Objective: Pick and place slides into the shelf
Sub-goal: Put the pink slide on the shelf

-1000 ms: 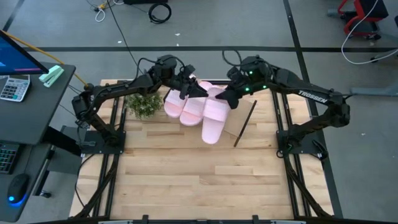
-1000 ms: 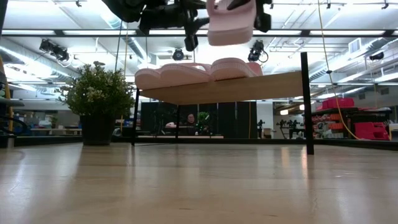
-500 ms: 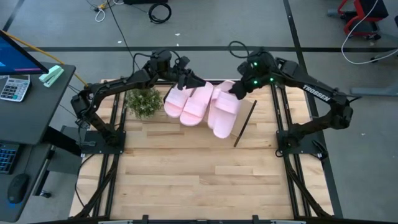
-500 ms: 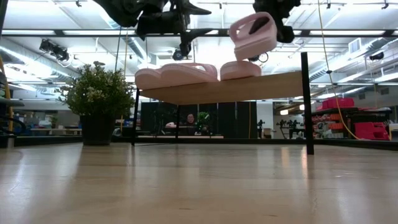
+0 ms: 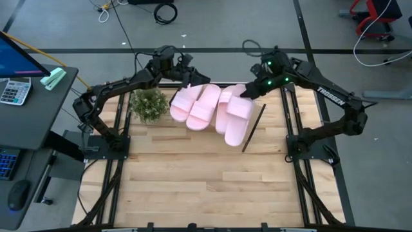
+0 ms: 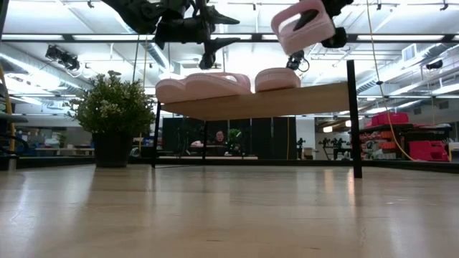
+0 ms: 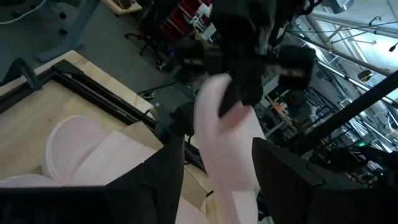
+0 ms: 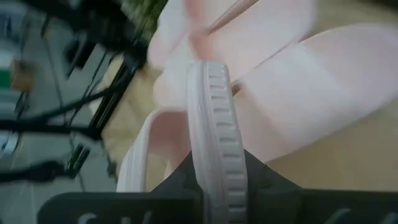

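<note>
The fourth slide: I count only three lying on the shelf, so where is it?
The fourth slide hangs tilted in the right gripper, above the shelf toward its right end, beside the three slides already lying there.

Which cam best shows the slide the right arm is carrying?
Low view: the carried slide hangs tilted in the right tool, clearly above the shelf. High view shows it overlapping the shelved slides, height unclear. Right wrist view shows only its ribbed sole edge. Left wrist view shows it blurred.
</note>
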Tool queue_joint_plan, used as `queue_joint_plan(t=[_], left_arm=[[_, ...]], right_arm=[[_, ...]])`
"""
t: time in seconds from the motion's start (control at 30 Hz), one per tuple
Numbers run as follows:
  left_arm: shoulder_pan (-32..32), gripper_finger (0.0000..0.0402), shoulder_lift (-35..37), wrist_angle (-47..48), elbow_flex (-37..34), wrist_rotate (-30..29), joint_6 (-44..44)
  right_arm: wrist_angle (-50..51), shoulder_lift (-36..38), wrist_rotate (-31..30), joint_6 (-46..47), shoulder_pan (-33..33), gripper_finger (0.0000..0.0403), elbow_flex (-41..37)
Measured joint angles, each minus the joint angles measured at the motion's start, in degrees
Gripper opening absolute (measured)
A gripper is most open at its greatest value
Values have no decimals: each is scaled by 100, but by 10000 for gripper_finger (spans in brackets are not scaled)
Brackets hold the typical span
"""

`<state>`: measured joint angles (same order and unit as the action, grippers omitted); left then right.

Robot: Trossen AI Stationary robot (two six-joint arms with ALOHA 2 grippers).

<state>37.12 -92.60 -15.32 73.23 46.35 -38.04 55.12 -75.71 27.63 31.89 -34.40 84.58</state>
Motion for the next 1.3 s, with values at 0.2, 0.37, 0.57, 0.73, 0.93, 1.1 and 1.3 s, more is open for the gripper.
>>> queue_joint_plan(t=[0.2, 0.37, 0.57, 0.73, 0.93, 1.1, 1.3], left_arm=[[73, 198, 0, 25, 0, -2, 18], [75, 195, 0, 23, 0, -2, 37], [75, 190, 0, 18, 0, -2, 37], [75, 196, 0, 18, 0, -2, 37], [75, 191, 0, 17, 2, 0, 35], [75, 188, 0, 16, 2, 0, 35], [75, 188, 0, 18, 4, 0, 34]], right_arm=[[549, 170, -175, 26, -365, 41, 0], [983, 158, -525, -130, -504, 41, -56], [892, -8, -923, 98, -513, 41, -198], [699, -30, -1024, 241, -513, 41, -448], [561, -30, -1111, 288, -513, 41, -673], [156, -31, -1202, 434, -469, 41, -904], [-93, -36, -1166, 607, -465, 41, -1019]])
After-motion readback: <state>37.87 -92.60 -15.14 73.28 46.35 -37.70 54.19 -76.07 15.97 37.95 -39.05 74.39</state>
